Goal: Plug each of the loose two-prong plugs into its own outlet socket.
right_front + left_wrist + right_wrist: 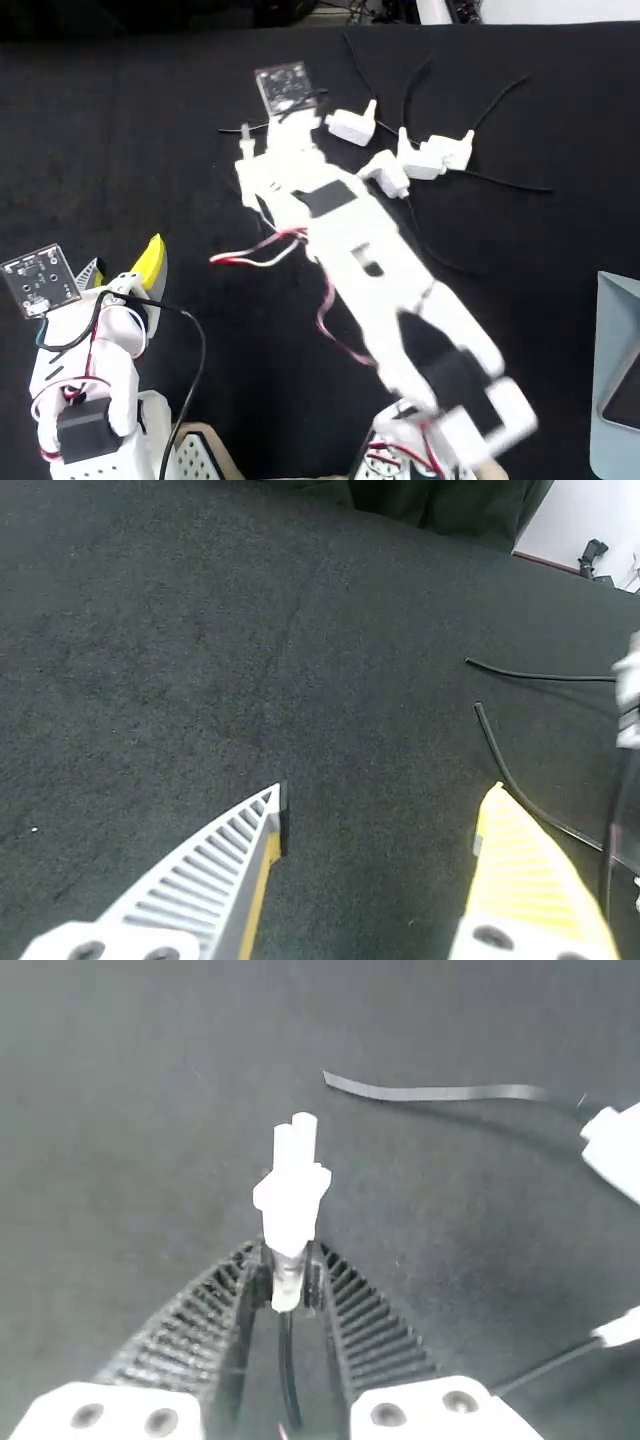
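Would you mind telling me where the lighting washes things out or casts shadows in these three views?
High view: the white right arm glares against the black cloth, its surfaces almost featureless, and no distinct shadows fall. Right wrist view: the plug in the right gripper is washed out bright. Left wrist view: cloth evenly lit, bright patch beyond the cloth's far edge.

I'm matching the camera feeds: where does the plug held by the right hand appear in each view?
High view: plug, upper middle, at the right arm's tip.
Right wrist view: centre, plug clamped in the right hand.
Left wrist view: cannot make it out.
Shared landmark: the black table cover.
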`<state>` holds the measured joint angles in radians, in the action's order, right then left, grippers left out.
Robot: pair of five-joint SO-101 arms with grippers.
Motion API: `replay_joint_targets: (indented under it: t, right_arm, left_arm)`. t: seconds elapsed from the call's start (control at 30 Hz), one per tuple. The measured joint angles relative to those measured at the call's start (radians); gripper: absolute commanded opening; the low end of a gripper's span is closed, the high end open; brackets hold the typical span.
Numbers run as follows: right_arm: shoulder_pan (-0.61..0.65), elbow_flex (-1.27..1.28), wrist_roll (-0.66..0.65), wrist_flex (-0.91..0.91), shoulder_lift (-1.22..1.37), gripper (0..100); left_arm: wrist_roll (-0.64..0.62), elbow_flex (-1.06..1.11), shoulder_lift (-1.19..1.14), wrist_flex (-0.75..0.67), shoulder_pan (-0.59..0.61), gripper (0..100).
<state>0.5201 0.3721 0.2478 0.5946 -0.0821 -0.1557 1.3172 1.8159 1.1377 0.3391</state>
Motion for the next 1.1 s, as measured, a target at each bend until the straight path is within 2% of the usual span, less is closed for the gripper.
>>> replay_joint_targets:
  t: [0.23, 0.3, 0.5, 0.6, 0.7, 0.83, 0.93, 1.1]
  right_arm:
    - [0.0, 0.048, -0.005, 0.252, -0.345, 1.2]
    - [0.0, 0.048, -0.055, 0.334, -0.413, 1.2]
    - [0.0, 0.057, -0.198, 0.582, -0.489, 1.3]
    - [0.0, 0.098, -0.215, 0.628, -0.5, 1.5]
    - [0.0, 0.161, -0.219, 0.569, -0.5, 5.1]
    - [0.0, 0.278, -0.284, 0.359, -0.497, 19.2]
    - [0.0, 0.304, -0.295, 0.184, -0.445, 19.4]
    - [0.0, 0.288, -0.226, 0.003, -0.226, 17.8]
  left_arm:
    - [0.0, 0.003, 0.0, -0.017, 0.0, 31]
    - [0.0, 0.005, 0.0, -0.021, 0.0, 31]
    - [0.0, 0.005, 0.0, -0.021, 0.0, 31]
    - [0.009, 0.005, 0.0, -0.021, 0.0, 31]
    - [0.034, 0.005, 0.0, -0.003, 0.0, 31]
    - [0.051, 0.005, 0.0, 0.026, 0.011, 31]
    - [0.051, 0.037, 0.0, 0.028, 0.041, 31]
    - [0.051, 0.091, -0.003, -0.006, 0.092, 31]
